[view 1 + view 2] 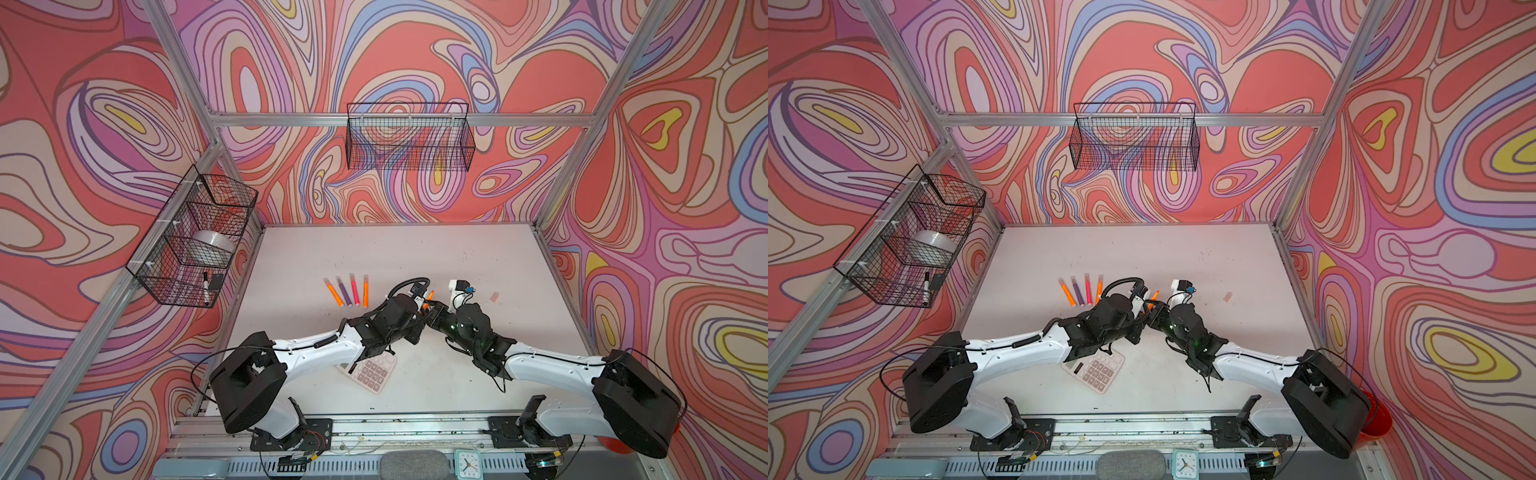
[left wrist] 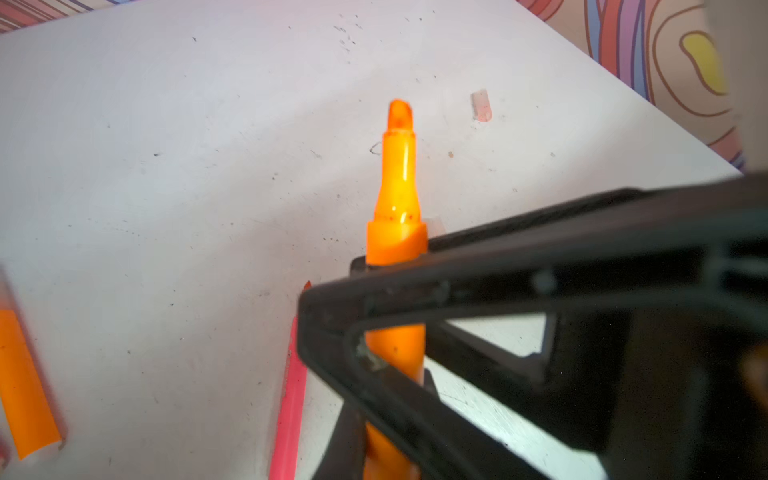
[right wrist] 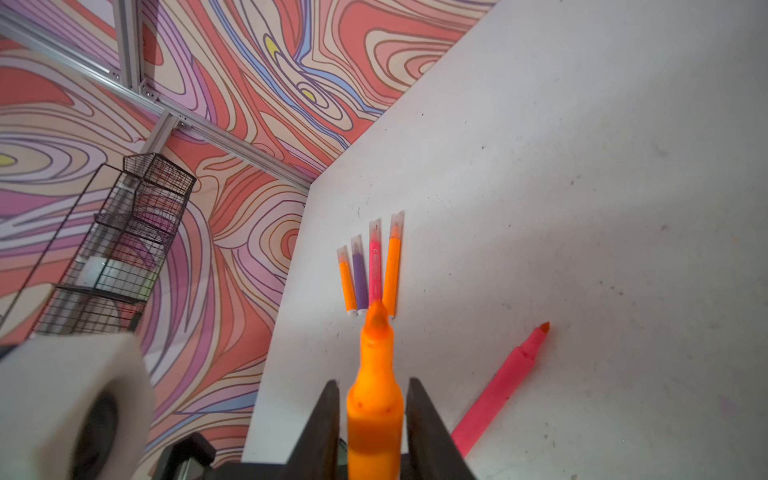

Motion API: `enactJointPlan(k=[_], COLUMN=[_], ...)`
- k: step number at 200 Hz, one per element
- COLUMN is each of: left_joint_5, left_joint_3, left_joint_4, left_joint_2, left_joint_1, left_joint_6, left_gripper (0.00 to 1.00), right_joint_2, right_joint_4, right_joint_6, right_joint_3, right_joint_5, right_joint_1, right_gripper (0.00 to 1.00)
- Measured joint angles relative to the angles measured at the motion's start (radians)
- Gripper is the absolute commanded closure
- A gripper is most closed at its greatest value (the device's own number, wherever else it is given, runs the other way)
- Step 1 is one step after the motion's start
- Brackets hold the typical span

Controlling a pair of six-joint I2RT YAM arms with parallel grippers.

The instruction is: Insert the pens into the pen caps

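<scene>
Your two top views come from one head high over the near edge, side by side, tilted down onto the whole surface [image 1: 478, 257] and the back wall [image 1: 407, 62]; they share almost everything. Your left wrist camera sits right behind the left pincer [image 2: 374, 291], facing along the orange pen [image 2: 397, 178]. Your right wrist camera looks past the right pincer [image 3: 373, 386] toward the row of pens [image 3: 370, 270], which both top views also show.

Three orange pens [image 3: 392, 274], two pink pens [image 3: 375, 266], one purple pen [image 3: 360, 282]: six altogether. Four caps [image 3: 397, 224] sit on pens; one loose cap [image 1: 493, 296] lies apart. One calculator [image 1: 374, 374], two wire baskets [image 1: 409, 137], one tape roll [image 1: 212, 243], one black-and-white marker [image 1: 205, 286], one clock [image 1: 467, 463].
</scene>
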Motion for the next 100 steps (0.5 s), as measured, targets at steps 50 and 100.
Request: enactJointPlan(k=[50, 100], left_joint_5=[0.013, -0.166], left_joint_3=[-0.126, -0.348], left_joint_4=[-0.011, -0.048], left_joint_2=[-0.179, -0.518], left_joint_1=[0.104, 0.104], left_joint_6=[-0.006, 0.021], left_gripper=[1.00, 1.00], right_joint_2=[-0.169, -0.173], right_joint_4=[-0.256, -0.561], right_joint_6=[-0.038, -0.080], right_joint_3=[0.000, 0.076], right_joint_5=[0.144, 0.332], right_joint_1=[0.020, -0.022], right_gripper=[0.43, 0.49])
